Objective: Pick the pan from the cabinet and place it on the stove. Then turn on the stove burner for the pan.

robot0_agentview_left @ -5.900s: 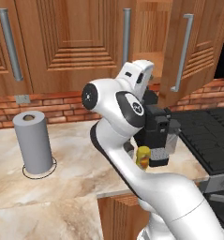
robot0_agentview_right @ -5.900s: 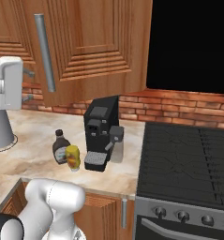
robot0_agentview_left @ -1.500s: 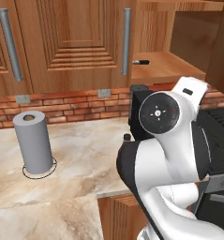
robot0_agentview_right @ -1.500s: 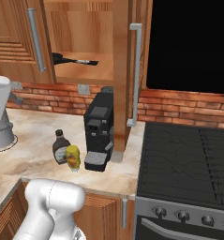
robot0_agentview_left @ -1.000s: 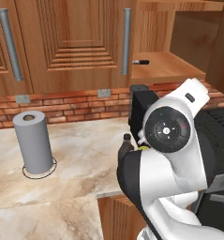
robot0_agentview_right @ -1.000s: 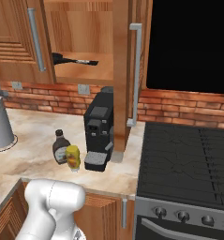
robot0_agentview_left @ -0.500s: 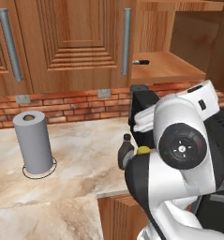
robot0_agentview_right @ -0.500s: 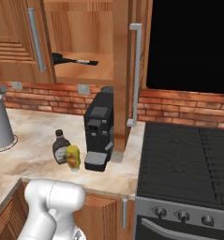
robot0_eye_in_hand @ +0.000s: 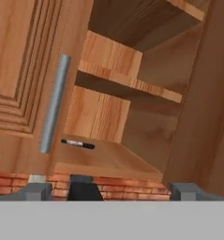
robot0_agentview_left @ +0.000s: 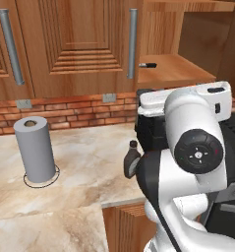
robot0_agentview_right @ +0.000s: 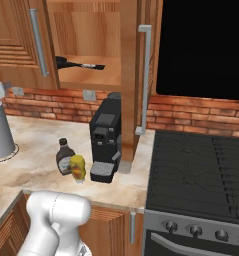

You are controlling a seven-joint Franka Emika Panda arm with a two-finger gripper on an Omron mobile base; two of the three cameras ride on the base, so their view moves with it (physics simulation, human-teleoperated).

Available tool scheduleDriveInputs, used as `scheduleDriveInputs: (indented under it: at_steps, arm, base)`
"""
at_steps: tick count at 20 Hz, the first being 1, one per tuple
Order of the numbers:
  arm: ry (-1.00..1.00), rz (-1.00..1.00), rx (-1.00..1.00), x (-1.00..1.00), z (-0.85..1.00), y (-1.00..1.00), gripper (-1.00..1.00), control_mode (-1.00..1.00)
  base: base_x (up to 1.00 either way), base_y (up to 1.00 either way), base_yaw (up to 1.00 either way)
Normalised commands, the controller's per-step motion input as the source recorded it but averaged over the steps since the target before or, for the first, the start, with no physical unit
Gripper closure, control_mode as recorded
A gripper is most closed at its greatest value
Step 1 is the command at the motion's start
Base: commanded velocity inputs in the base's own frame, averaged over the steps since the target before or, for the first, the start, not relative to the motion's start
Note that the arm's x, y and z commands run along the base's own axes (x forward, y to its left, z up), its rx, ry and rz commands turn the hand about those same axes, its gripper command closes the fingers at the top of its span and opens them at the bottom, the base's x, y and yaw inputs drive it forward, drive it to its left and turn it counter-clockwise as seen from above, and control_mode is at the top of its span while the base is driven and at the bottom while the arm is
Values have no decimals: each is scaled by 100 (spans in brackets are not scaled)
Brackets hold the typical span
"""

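The cabinet (robot0_agentview_right: 86, 35) stands with its right door (robot0_agentview_right: 130, 75) swung open. On its lower shelf lies the pan (robot0_agentview_right: 66, 63), black, its thin handle (robot0_agentview_right: 91, 65) pointing right. The left base view catches just the handle's tip (robot0_agentview_left: 147, 64), and the hand view the handle (robot0_eye_in_hand: 78, 143) on the shelf (robot0_eye_in_hand: 108, 159). My gripper (robot0_eye_in_hand: 111, 192) is open, fingertips (robot0_eye_in_hand: 36, 191) wide apart and empty, below and short of the shelf, looking up into the cabinet. The stove (robot0_agentview_right: 201, 170) with its knobs (robot0_agentview_right: 191, 230) sits to the right.
A black coffee machine (robot0_agentview_right: 106, 137) stands on the counter under the open cabinet, with two bottles (robot0_agentview_right: 71, 161) beside it. A paper towel roll (robot0_agentview_left: 34, 147) is at the left. The open door's bar handle (robot0_agentview_right: 145, 80) juts out next to the stove. My arm (robot0_agentview_left: 188, 162) fills the lower right.
Over the last second my arm has swung right and lower in the left base view. The cabinet door, only partly open in the oldest frames, has stood open since. The pan has not moved.
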Motion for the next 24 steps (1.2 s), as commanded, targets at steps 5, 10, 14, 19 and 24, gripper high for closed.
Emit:
scheduleDriveInputs:
  at_steps: [5,10,14,19,24]
  arm:
    - [-15,2,23,27,25,0,-100,-100]
    - [-10,6,22,42,15,0,-100,-100]
    - [-3,12,13,41,10,0,-100,-100]
    - [0,13,1,43,0,0,-100,-100]
    - [-1,12,0,44,0,0,-100,-100]
  base:
    - [0,0,0]
    - [0,0,0]
    - [0,0,0]
    - [0,0,0]
    - [0,0,0]
